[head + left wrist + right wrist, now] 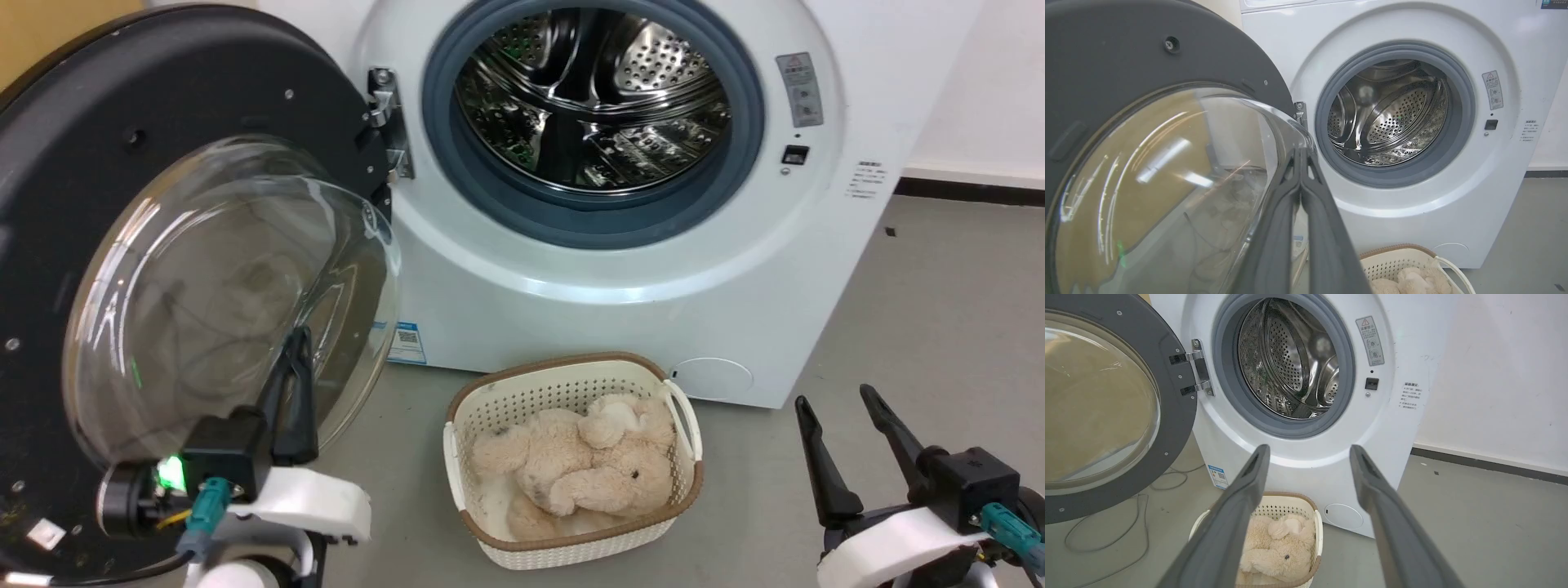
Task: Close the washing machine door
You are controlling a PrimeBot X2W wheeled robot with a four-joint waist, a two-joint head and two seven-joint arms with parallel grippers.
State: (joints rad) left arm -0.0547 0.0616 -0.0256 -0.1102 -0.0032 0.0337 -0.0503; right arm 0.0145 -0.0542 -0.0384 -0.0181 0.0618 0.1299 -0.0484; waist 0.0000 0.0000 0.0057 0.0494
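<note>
Jaws pressed together on nothing, the left gripper (298,341) sits right at the bulging glass of the washing machine door (82,163); whether it touches, I cannot tell. The right gripper (834,398) stands spread wide and empty, well apart from the door. The door is swung fully open, inner face toward the left jaws, its hinge (384,114) up and to their right, its free edge far to their left. The washing machine (653,327) drum mouth lies beyond the hinge, so the nearer left arm likely must reach behind that free edge.
</note>
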